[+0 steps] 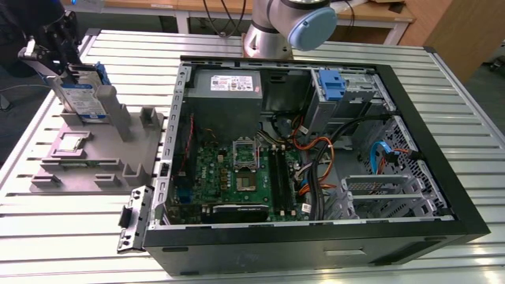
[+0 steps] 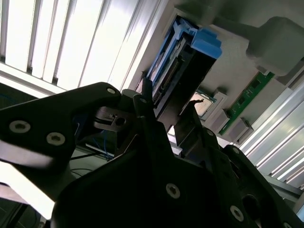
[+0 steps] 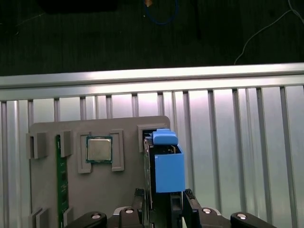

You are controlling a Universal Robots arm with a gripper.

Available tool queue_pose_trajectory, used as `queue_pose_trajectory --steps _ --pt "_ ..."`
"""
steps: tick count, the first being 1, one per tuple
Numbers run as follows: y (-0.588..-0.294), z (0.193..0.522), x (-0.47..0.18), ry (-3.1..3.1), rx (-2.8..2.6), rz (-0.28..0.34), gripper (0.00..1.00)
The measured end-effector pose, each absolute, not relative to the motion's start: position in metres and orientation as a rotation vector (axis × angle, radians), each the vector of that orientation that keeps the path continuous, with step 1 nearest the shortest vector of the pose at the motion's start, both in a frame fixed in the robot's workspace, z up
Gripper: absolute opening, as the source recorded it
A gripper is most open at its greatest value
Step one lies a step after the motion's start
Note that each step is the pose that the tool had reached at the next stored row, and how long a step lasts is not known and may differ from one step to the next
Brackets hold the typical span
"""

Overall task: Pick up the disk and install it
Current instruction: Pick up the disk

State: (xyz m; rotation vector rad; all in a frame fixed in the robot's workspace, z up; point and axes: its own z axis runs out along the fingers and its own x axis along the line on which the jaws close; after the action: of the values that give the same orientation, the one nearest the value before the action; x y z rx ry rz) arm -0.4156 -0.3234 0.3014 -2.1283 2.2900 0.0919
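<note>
The disk stands on edge in a slot of the grey holder plate at the exterior view's left, its blue-and-white label facing out. My gripper comes down over its top edge and is shut on the disk. In the first wrist view the disk with its blue rail rises between the two fingertips, which sit tight against its sides. The second wrist view shows the disk edge-on, running away from the gripper.
An open computer case lies at the exterior view's right, with a motherboard, a power-supply box and a blue bracket in its drive bay. The holder also carries a processor chip and a green memory stick. The arm's base stands behind the case.
</note>
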Motion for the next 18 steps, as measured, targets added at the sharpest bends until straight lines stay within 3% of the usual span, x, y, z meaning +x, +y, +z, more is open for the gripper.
queue_pose_trajectory --steps 18 --pt "-0.322 0.3012 -0.412 2.295 -2.133 0.098 0.45"
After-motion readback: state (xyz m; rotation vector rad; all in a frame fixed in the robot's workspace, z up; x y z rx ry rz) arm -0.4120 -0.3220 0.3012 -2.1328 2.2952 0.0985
